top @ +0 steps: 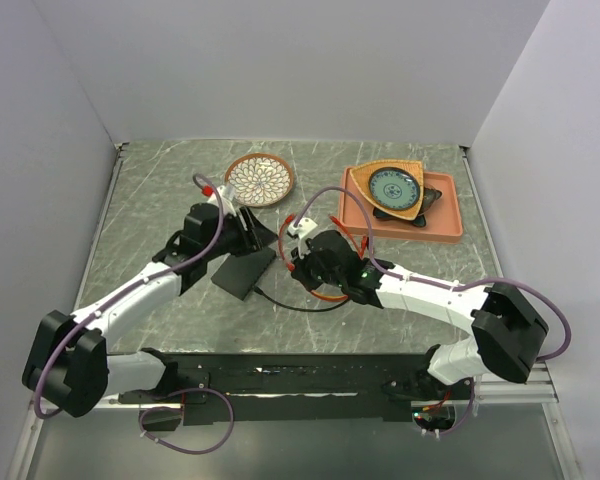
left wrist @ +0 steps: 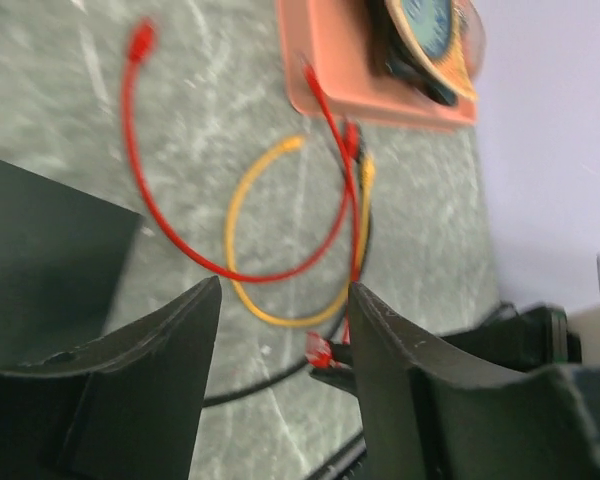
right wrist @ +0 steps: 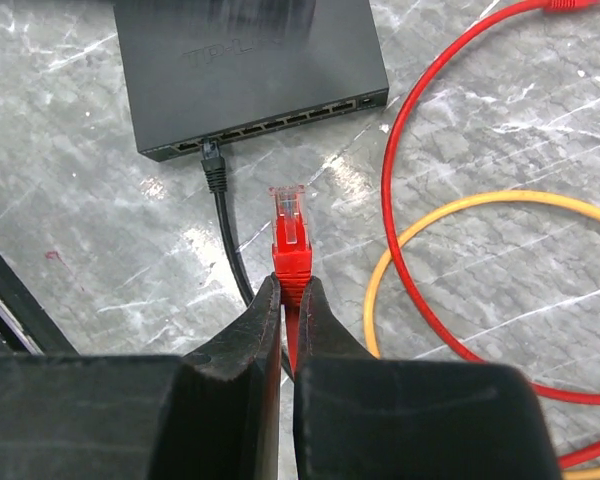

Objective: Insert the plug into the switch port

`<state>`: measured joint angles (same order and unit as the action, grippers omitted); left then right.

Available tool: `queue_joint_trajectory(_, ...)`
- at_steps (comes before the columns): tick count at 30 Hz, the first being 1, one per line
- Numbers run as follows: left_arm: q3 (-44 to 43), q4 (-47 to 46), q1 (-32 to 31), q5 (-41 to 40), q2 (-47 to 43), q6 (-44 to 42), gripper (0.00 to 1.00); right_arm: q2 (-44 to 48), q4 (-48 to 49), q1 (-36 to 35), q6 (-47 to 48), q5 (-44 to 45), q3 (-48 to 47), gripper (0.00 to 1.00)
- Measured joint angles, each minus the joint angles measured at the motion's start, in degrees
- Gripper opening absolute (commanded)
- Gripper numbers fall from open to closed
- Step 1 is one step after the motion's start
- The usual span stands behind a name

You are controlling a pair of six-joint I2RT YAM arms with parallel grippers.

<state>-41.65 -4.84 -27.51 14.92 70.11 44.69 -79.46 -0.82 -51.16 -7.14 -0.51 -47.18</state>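
The switch [top: 242,272] is a flat black box on the marble table, its row of ports [right wrist: 280,122] facing my right gripper. A black cable's plug [right wrist: 212,160] sits in one port near the left end. My right gripper [right wrist: 290,285] is shut on the boot of the red plug [right wrist: 289,225], which points at the ports a short way off. My left gripper [left wrist: 285,300] hovers open with nothing between its fingers, above the switch's far end [left wrist: 40,250]. In the left wrist view, the red plug [left wrist: 320,350] shows past its fingers.
A red cable [right wrist: 400,200] and a yellow cable [right wrist: 460,215] loop on the table right of the plug. An orange tray [top: 445,215] with a stacked bowl [top: 395,187] stands back right. A patterned dish [top: 260,178] lies at the back. Walls close in both sides.
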Motion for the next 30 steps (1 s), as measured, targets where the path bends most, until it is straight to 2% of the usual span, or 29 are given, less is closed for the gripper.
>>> queue_joint_trajectory(5, -3.5, 5.1, 3.2, -2.9, 0.6, -3.3, 0.63, -0.2, 0.0, 0.0, 0.9, -0.2, 0.0, 0.00)
queue_joint_trajectory(14, -4.0, 10.0, 13.8, -2.6, 5.0, -6.2, 0.63, -5.1, -1.5, 0.0, 2.4, -1.1, -0.5, 0.00)
queue_joint_trajectory(21, -4.0, 10.1, 18.3, -2.1, 9.3, -8.1, 0.63, -6.9, -2.2, 0.0, 2.8, -3.1, -1.4, 0.00)
queue_joint_trajectory(30, -1.9, 5.6, 20.0, 1.2, 14.8, -9.4, 0.60, -13.6, -3.3, 0.0, 4.4, -6.3, -7.1, 0.00)
